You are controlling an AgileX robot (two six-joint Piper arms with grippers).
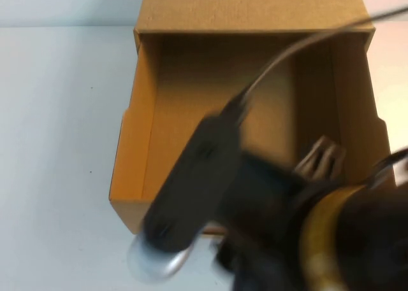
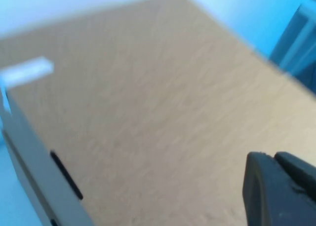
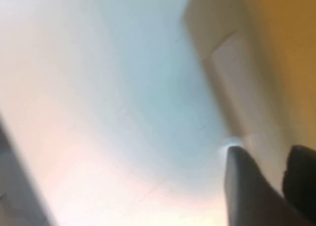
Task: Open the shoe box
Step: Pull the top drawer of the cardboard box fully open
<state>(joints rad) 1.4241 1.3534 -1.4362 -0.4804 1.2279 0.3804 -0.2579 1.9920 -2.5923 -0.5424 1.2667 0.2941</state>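
Cardboard shoe box (image 1: 131, 151) open on the table (image 1: 57, 144).
Right claw (image 3: 269, 154) released beside its wall; left claw (image 2: 274, 161) by the box, grip unclear.

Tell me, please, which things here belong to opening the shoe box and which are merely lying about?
Job in hand: shoe box, already open, drawer pulled out of its sleeve; right gripper, beside the box's edge; left gripper, over a cardboard face.
Merely there: table; arm cable.
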